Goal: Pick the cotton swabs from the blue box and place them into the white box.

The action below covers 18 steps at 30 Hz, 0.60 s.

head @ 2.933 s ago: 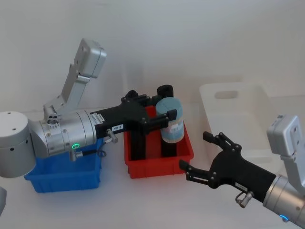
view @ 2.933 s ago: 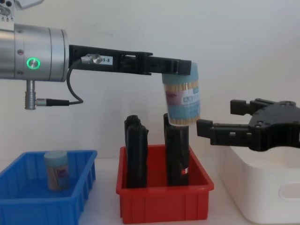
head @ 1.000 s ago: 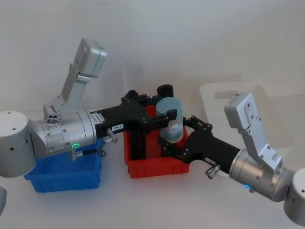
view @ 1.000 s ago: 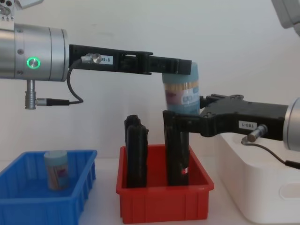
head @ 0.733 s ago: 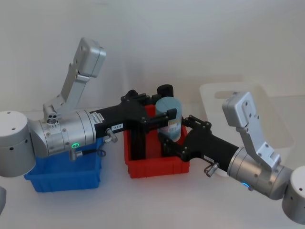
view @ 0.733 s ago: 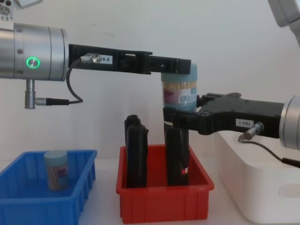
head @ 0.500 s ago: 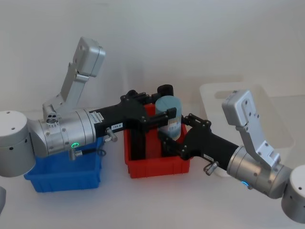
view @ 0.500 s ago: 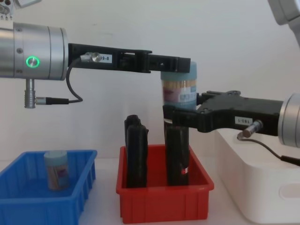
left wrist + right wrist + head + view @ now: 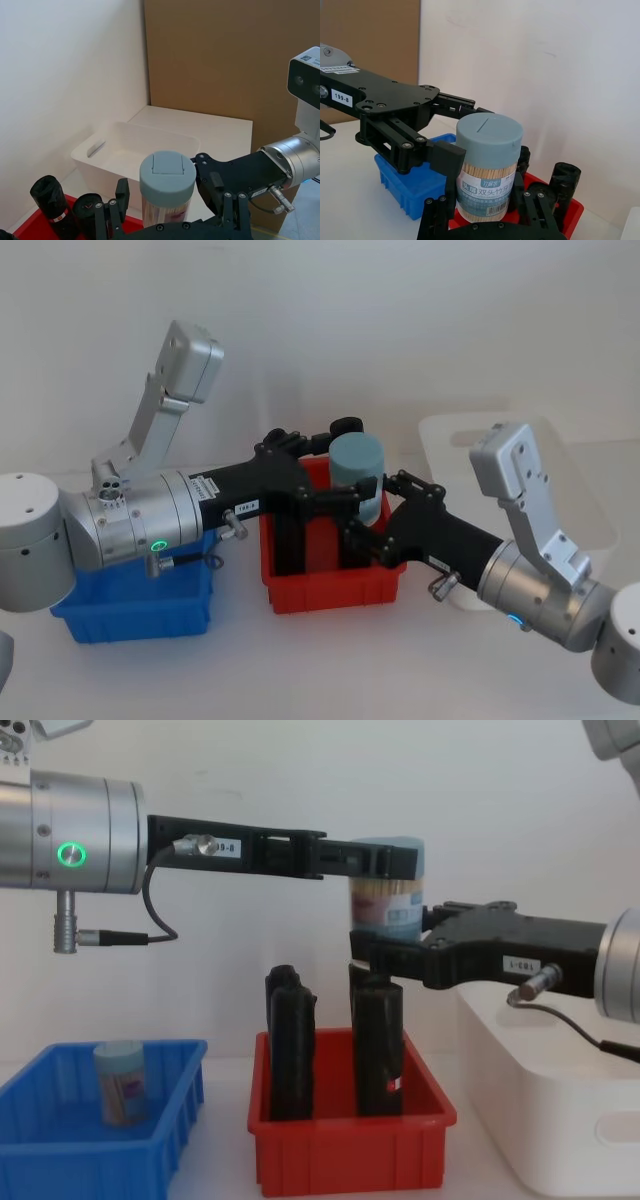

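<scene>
Mid-air handover of 1 jar of cotton swabs (image 9: 387, 900), centre frame above the red bin (image 9: 350, 1150).

The jar has been released by the left tool (image 9: 385, 860) at its lid and is pinched by the right tool (image 9: 385, 958) at its base. Next, carriage to the white box (image 9: 560, 1120) at right seems called for. Another jar is left in the blue box (image 9: 90, 1160).

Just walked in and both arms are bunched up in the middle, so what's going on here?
It looks like a mid-air handover. The left gripper has let go of a cotton swab jar at its lid end above the red bin, and the right gripper is closed around the jar's lower part. The right gripper now bears the weight. A second jar stands in the blue box. The white box sits at the right.
</scene>
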Each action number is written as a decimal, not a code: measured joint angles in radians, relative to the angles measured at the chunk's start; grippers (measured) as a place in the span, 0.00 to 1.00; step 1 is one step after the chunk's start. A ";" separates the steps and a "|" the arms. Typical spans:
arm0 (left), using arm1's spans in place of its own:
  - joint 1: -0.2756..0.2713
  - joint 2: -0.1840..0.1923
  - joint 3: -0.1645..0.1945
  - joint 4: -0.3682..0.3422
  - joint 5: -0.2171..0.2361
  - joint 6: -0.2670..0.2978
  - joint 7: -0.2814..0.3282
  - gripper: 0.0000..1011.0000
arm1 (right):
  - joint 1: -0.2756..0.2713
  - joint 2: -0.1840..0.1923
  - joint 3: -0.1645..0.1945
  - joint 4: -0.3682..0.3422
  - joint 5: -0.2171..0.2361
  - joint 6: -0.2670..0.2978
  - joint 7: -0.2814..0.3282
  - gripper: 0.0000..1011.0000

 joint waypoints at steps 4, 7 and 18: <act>0.000 0.000 0.000 0.000 0.000 0.000 0.000 0.99 | -0.003 0.005 0.002 -0.005 0.004 0.001 -0.010 0.65; 0.000 0.000 0.000 0.000 0.000 0.000 0.000 0.99 | -0.007 0.011 0.005 -0.009 0.008 0.003 -0.020 0.65; 0.000 0.000 0.000 0.000 0.000 0.000 0.000 0.99 | -0.035 0.051 0.037 -0.024 0.039 0.010 -0.090 0.65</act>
